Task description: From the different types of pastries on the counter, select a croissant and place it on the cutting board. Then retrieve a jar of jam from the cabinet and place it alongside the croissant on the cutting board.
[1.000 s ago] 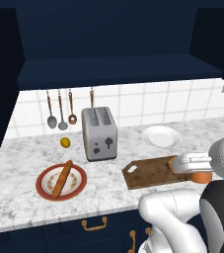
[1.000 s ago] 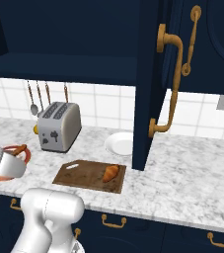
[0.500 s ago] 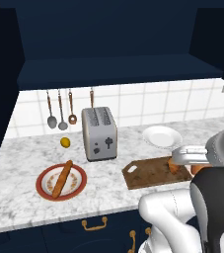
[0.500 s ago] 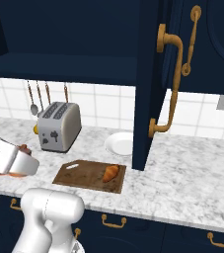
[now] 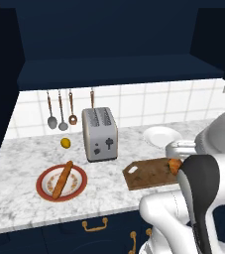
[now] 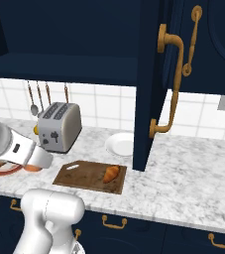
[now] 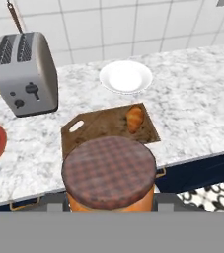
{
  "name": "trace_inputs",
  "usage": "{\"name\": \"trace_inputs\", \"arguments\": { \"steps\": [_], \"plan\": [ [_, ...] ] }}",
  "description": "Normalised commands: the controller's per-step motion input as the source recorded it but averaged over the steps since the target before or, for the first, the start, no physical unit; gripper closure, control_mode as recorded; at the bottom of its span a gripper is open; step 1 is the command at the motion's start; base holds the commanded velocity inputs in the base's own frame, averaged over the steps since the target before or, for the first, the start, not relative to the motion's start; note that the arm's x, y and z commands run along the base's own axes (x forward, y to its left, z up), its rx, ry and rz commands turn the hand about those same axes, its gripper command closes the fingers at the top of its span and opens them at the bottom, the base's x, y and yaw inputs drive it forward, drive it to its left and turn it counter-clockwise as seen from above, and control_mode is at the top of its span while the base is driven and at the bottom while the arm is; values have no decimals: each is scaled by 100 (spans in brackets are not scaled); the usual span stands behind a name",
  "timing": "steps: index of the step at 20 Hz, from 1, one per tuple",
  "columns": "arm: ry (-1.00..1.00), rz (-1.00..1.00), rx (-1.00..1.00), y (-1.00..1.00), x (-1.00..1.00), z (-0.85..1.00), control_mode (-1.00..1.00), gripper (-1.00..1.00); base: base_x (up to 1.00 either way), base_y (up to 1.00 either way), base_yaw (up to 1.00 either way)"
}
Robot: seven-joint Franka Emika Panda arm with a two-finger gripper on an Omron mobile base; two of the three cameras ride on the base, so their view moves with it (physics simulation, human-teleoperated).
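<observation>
Above the marble counter, gripper clamped around orange jar of jam, checked reddish-brown lid.

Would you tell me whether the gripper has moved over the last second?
Yes. The gripper, holding the jar of jam, has moved right toward the cutting board.

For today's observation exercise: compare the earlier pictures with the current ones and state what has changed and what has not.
The hand, holding the jar of jam, has swung across in front of the cutting board, carrying the jar toward it. The jar stays gripped, not set down. The croissant on the board, the toaster, the white plate and the bread stick have not moved.
</observation>
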Motion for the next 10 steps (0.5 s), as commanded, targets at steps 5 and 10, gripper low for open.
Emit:
{"name": "trace_inputs", "arguments": {
  "steps": [5,10],
  "plan": [
    [-6,0,0,-9,18,-59,-100,100,0,0,0],
    [-18,0,-6,-3,15,-60,-100,100,0,0,0]
  ]
}}
